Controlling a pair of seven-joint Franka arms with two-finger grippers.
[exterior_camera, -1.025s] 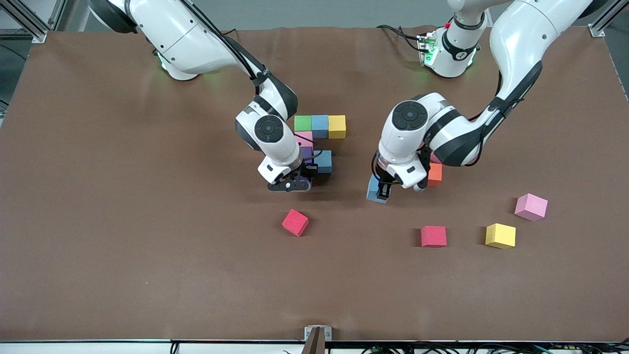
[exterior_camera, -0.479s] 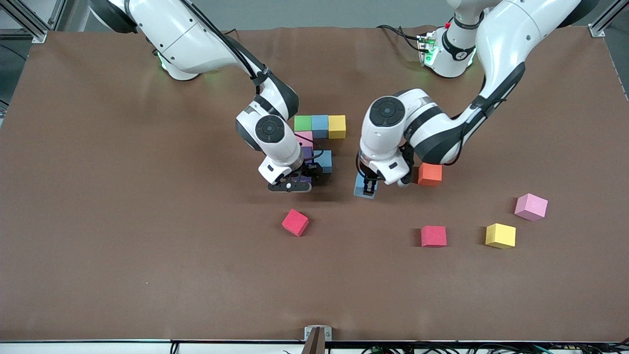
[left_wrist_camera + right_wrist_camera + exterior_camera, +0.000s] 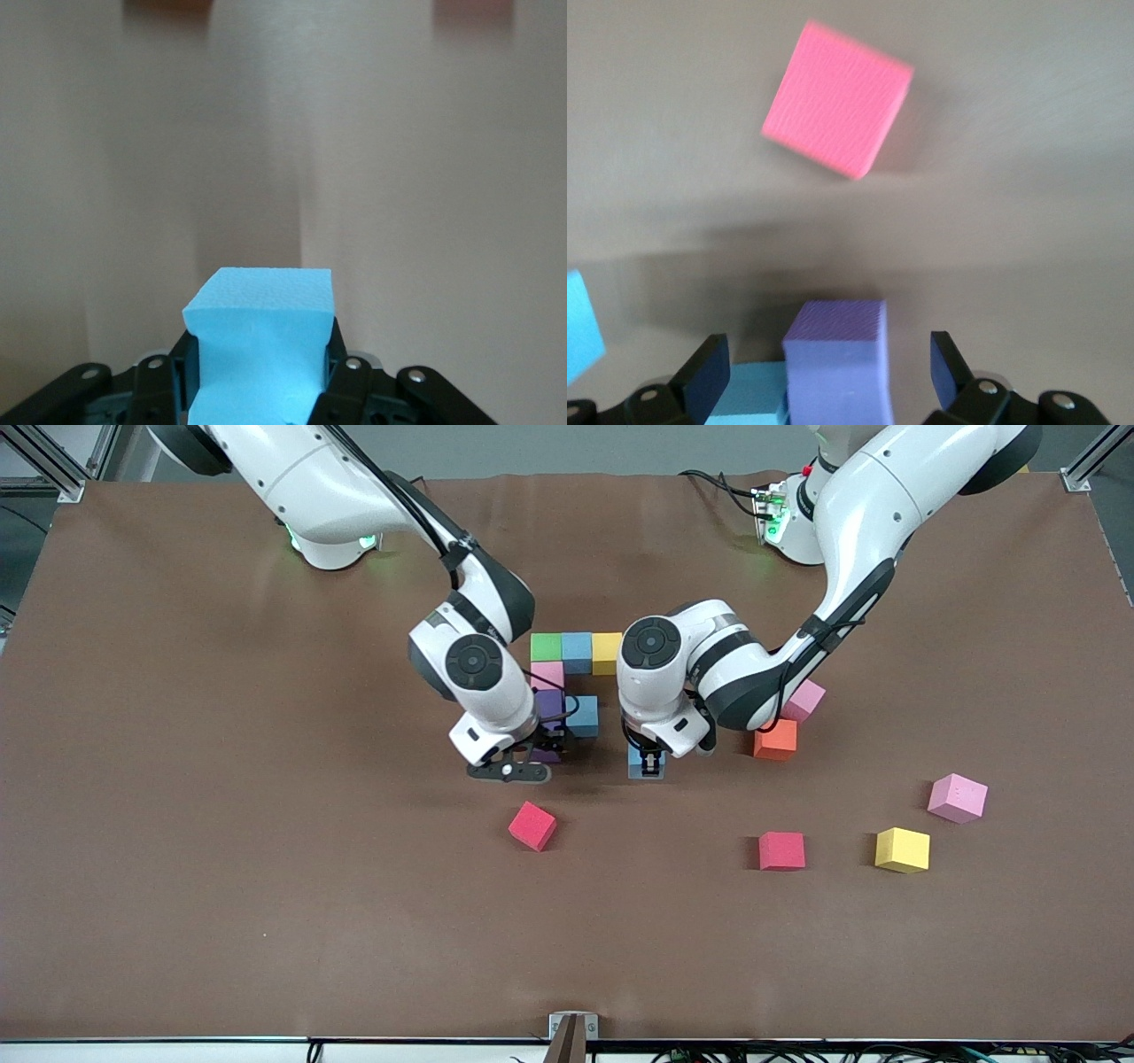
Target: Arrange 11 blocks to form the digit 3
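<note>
Right gripper [image 3: 528,766] now spread wide, lifted off purple block [image 3: 547,754], which sits released at near end of digit 3 column [image 3: 549,691]. Left gripper [image 3: 650,764], clamped on light blue block [image 3: 646,769], has carried it from beside orange cube [image 3: 775,740] toward figure. Judgement: middle bar gets it next. Red block [image 3: 532,825] loose nearby.
</note>
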